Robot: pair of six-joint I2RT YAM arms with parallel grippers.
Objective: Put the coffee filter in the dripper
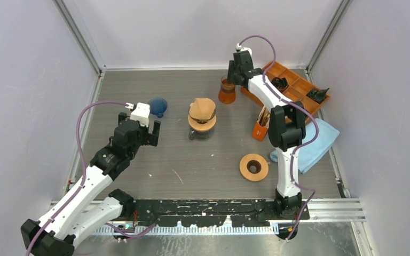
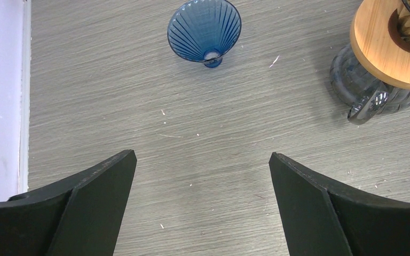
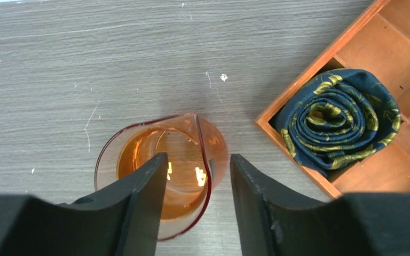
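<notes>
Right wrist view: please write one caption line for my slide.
Right gripper straddling the rim of an orange glass jug, beside a wooden tray holding a rolled blue-and-gold cloth.

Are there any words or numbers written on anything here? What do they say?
None: no words, numbers or labels can be read in any view.
The blue glass dripper, the orange glass pitcher, the wooden tray and the rolled cloth in it are plain.
The small orange holder in the top view is too small to tell.
</notes>
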